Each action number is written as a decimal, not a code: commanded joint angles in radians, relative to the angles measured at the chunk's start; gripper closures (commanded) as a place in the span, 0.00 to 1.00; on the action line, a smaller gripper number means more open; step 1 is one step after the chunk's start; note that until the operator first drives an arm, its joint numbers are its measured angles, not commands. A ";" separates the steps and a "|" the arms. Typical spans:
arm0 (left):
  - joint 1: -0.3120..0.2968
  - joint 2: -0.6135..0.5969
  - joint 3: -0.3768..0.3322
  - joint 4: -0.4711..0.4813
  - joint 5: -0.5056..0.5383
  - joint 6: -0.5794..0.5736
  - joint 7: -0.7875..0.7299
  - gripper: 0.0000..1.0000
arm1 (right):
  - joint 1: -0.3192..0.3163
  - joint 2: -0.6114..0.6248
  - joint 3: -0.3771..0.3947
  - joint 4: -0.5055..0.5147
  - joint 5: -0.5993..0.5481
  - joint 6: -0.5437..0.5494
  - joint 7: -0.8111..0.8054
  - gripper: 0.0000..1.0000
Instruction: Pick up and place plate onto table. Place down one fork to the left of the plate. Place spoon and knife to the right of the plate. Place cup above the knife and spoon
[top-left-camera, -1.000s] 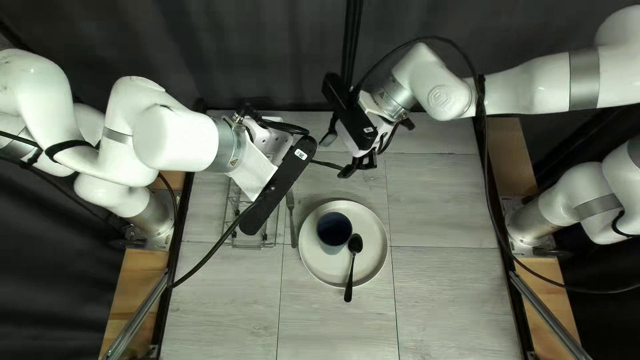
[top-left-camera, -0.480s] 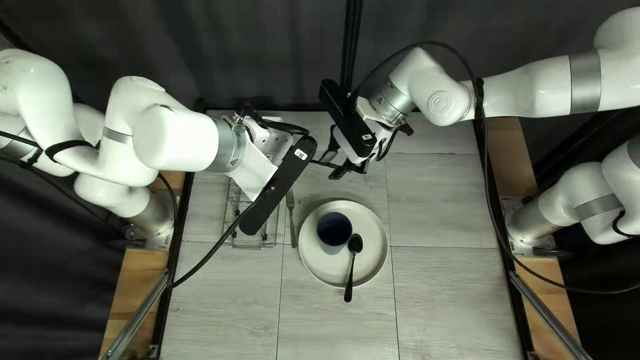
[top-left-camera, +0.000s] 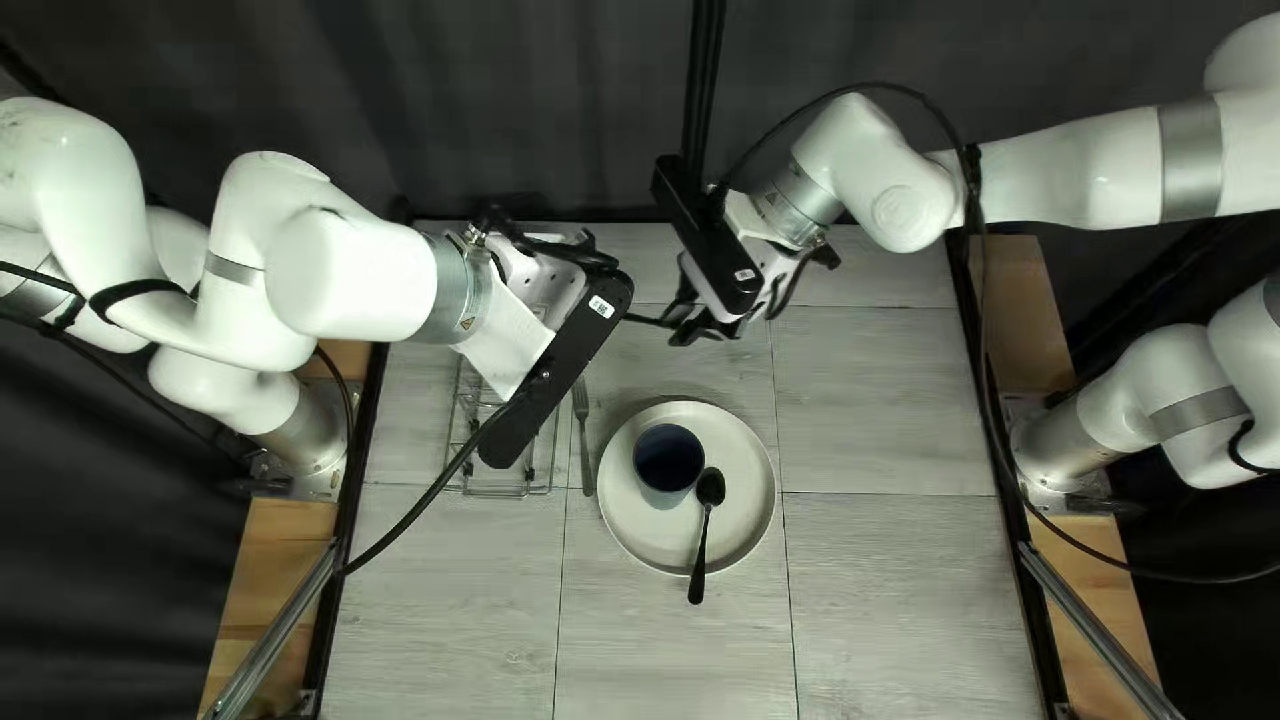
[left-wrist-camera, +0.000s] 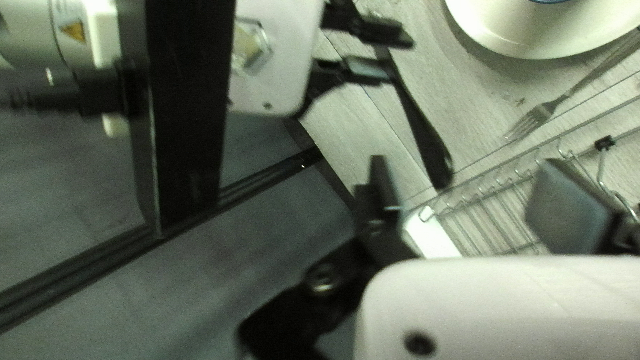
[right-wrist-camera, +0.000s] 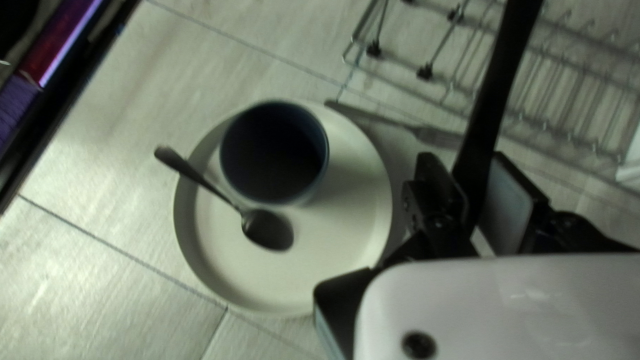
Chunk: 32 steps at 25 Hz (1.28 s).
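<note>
A pale plate (top-left-camera: 634, 523) carries the dark blue cup (top-left-camera: 668, 456) and the black spoon (top-left-camera: 702, 534), whose handle crosses its rim. Just left of it in the top left view lies the fork (top-left-camera: 584, 447). Beyond the plate, my right gripper (top-left-camera: 684, 324) holds the black knife (top-left-camera: 647, 319) in the air. In the right wrist view my right gripper (right-wrist-camera: 475, 183) is shut on the knife (right-wrist-camera: 503, 77). My left gripper (top-left-camera: 594, 251) hangs over the rack side; in the left wrist view my left gripper (left-wrist-camera: 470, 187) stands open, the handle end of the knife (left-wrist-camera: 420, 123) ahead of its fingers.
A wire rack (top-left-camera: 504, 495) is partly covered by my left arm's black camera bar (top-left-camera: 558, 374). Both grippers are close together near the table's far side. Cables hang from both arms, one crossing the table's left edge.
My right gripper's fingers have closed on the knife, and that gripper has shifted slightly. The black links at my left gripper have moved a little. Plate, cup, spoon and fork are unmoved.
</note>
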 commanded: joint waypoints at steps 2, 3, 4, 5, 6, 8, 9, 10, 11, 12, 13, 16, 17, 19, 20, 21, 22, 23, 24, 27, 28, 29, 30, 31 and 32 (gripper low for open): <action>-0.009 -0.034 0.105 0.031 -0.099 0.064 0.115 0.00 | -0.128 -0.161 0.076 -0.100 -0.285 0.185 0.100 1.00; -0.011 -0.040 0.138 0.049 -0.121 0.091 0.156 0.00 | -0.144 -0.185 0.108 -0.093 -0.368 0.285 0.111 1.00; -0.012 -0.042 0.153 0.058 -0.130 0.100 0.176 0.00 | -0.147 -0.191 0.115 -0.089 -0.387 0.315 0.110 1.00; -0.014 -0.042 0.178 0.071 -0.142 0.109 0.206 0.00 | -0.147 -0.191 0.115 -0.089 -0.387 0.315 0.110 1.00; -0.014 -0.042 0.178 0.071 -0.142 0.109 0.206 0.00 | -0.147 -0.191 0.115 -0.089 -0.387 0.315 0.110 1.00; -0.014 -0.042 0.178 0.071 -0.142 0.109 0.206 0.00 | -0.147 -0.191 0.115 -0.089 -0.387 0.315 0.110 1.00; -0.014 -0.042 0.178 0.071 -0.142 0.109 0.206 0.00 | -0.147 -0.191 0.115 -0.089 -0.387 0.315 0.110 1.00; -0.014 -0.042 0.178 0.071 -0.142 0.109 0.206 0.00 | -0.147 -0.191 0.115 -0.089 -0.387 0.315 0.110 1.00; -0.014 -0.042 0.178 0.071 -0.142 0.109 0.206 0.00 | -0.147 -0.191 0.115 -0.089 -0.387 0.315 0.110 1.00; -0.014 -0.042 0.178 0.071 -0.142 0.109 0.206 0.00 | -0.147 -0.191 0.115 -0.089 -0.387 0.315 0.110 1.00; -0.014 -0.042 0.178 0.071 -0.142 0.109 0.206 0.00 | -0.139 -0.189 0.135 -0.094 -0.406 0.312 0.113 1.00; -0.014 -0.042 0.178 0.071 -0.142 0.109 0.206 0.00 | -0.099 -0.168 0.219 -0.123 -0.473 0.317 0.132 1.00; -0.014 -0.042 0.178 0.071 -0.142 0.109 0.206 0.00 | -0.088 -0.171 0.244 -0.141 -0.492 0.310 0.136 1.00; -0.014 -0.042 0.178 0.071 -0.142 0.109 0.206 0.00 | -0.058 -0.183 0.304 -0.191 -0.545 0.292 0.134 1.00; -0.014 -0.042 0.178 0.071 -0.142 0.109 0.206 0.00 | -0.051 -0.188 0.331 -0.201 -0.580 0.306 0.136 1.00; -0.014 -0.042 0.178 0.071 -0.142 0.109 0.206 0.00 | -0.051 -0.188 0.331 -0.201 -0.580 0.306 0.136 1.00; -0.014 -0.042 0.178 0.071 -0.142 0.109 0.206 0.00 | -0.051 -0.188 0.331 -0.201 -0.580 0.306 0.136 1.00; -0.014 -0.042 0.178 0.071 -0.142 0.109 0.206 0.00 | -0.051 -0.188 0.331 -0.201 -0.580 0.306 0.136 1.00; -0.014 -0.042 0.178 0.071 -0.142 0.109 0.206 0.00 | -0.051 -0.188 0.331 -0.201 -0.580 0.306 0.136 1.00; -0.014 -0.042 0.178 0.071 -0.142 0.109 0.206 0.00 | -0.051 -0.188 0.331 -0.201 -0.580 0.306 0.136 1.00; -0.014 -0.042 0.178 0.071 -0.142 0.109 0.206 0.00 | -0.040 -0.178 0.350 -0.221 -0.602 0.278 0.132 1.00; -0.014 -0.042 0.178 0.071 -0.142 0.109 0.206 0.00 | -0.034 -0.172 0.359 -0.230 -0.614 0.262 0.126 1.00; -0.014 -0.042 0.178 0.071 -0.142 0.109 0.206 0.00 | -0.012 -0.162 0.385 -0.271 -0.652 0.211 0.098 1.00; -0.014 -0.042 0.178 0.071 -0.142 0.109 0.206 0.00 | 0.002 -0.163 0.391 -0.293 -0.668 0.187 0.059 1.00; -0.014 -0.042 0.178 0.071 -0.142 0.109 0.206 0.00 | 0.009 -0.168 0.388 -0.308 -0.673 0.178 0.029 1.00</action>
